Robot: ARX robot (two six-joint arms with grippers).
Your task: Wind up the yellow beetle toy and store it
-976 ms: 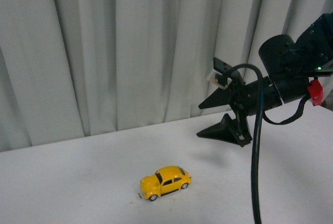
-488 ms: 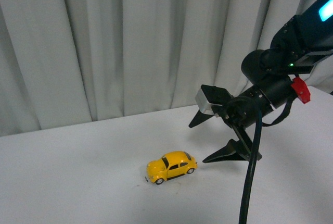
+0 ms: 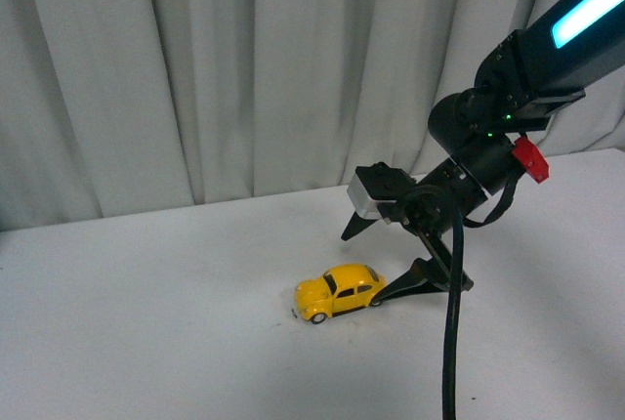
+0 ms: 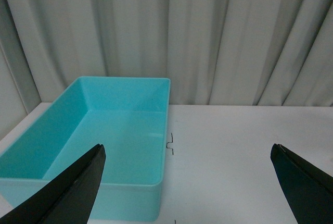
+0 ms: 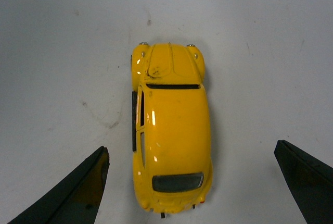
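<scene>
On the white desk, near its front middle, the yellow beetle toy stands on its four wheels, free of any grip. Its long axis runs roughly across the front view. The nose points toward the robot's left and a little toward the camera, and the tail faces the right hand. That hand hovers just behind and above the tail with its fingers spread wide and nothing between them. The lower fingertip is close beside the rear bumper, though I cannot tell whether it touches. In the right wrist view the car lies lengthwise in the gap with its bonnet away from the camera, so the fingers flank its two sides, and it sits slightly nearer one finger than the other. The step in hand looks like the approach for a pick-up. To do it well, centre the car between the fingers, push forward until the pads are level with the doors rather than the wheels, go down low, and close gently so the rounded body does not squirt out or roll. Beyond hangs the grey curtain. The left hand is spread wide and empty too, facing a teal bin that is probably the store.
</scene>
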